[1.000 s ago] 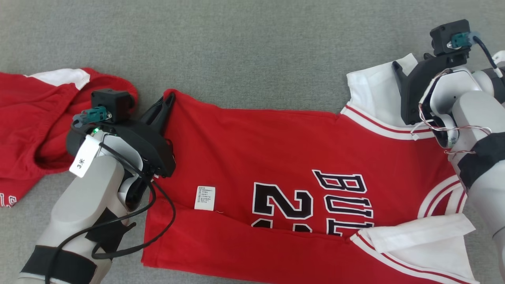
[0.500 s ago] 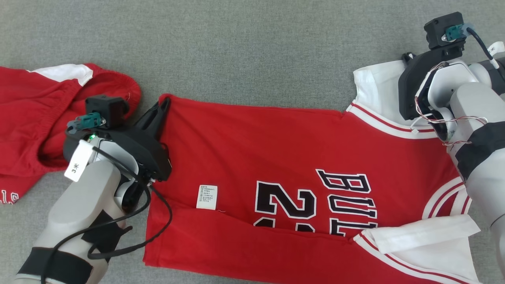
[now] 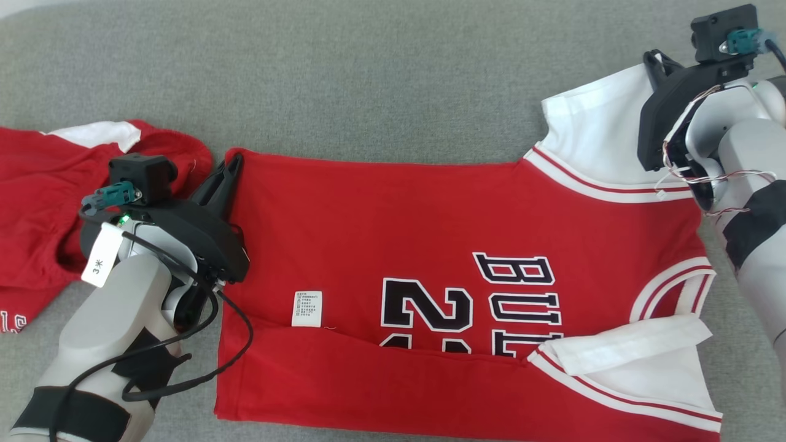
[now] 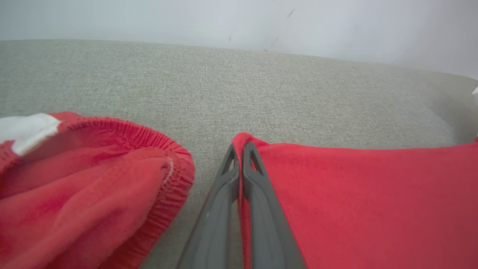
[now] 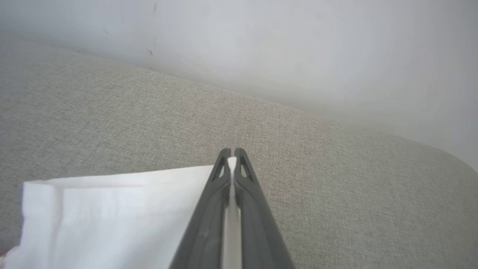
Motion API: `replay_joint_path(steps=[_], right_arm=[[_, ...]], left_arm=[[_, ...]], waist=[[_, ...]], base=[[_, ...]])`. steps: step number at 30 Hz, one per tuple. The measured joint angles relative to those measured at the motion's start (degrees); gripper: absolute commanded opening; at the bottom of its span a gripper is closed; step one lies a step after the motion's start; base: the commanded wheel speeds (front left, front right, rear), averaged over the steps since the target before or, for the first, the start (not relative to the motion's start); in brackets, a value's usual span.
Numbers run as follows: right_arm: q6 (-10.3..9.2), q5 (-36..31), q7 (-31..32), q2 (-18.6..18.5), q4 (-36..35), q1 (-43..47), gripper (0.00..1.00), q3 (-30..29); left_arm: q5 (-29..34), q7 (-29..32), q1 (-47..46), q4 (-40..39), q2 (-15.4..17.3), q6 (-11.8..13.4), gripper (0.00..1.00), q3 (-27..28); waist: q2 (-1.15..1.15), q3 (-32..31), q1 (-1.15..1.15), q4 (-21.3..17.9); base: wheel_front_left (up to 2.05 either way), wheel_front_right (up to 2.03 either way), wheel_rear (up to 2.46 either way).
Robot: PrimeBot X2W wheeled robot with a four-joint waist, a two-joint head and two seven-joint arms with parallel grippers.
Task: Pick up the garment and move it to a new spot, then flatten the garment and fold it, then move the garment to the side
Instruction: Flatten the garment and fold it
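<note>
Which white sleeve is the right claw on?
The far sleeve, its corner pinched in the right claw; the near sleeve lies folded, untouched.

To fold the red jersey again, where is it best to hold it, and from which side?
Probably the jersey's two far corners: the hem corner, where the left hand is shut, and the white sleeve, pinched by the right hand. Come from the near side, low, since it lies flat.

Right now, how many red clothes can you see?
2. The red jersey lies spread in the middle. The red shorts sit bunched at the robot's left, partly out of frame, so more may be hidden.
</note>
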Motion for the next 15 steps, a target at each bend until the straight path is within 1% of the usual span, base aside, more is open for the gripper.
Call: replay_joint_path(steps=[6, 9, 15], right_arm=[[1.0, 1.21, -4.38, 1.04, 0.66, 0.51, 0.0, -0.81], [1.8, 2.15, -6.86, 0.84, 0.88, 0.86, 0.0, -1.65], [3.04, 4.23, -12.34, 0.38, 0.42, 6.51, 0.0, -2.42]], left_arm=[[-1.62, -0.91, 0.0, 0.44, 0.31, 0.0, 0.0, -1.12], [-1.9, -1.35, 0.03, 0.55, 0.57, 0.0, 0.0, -1.35], [-2.32, -2.45, 2.51, 0.52, 1.86, 0.0, 0.0, -2.34]], waist=[[0.0, -1.67, 0.0, -0.71], [0.0, -2.73, 0.0, -0.9], [0.0, -5.29, 0.0, -1.23]], base=[[0.0, 0.0, 0.0], [0.0, 0.0, 0.0], [0.0, 0.0, 0.0]])
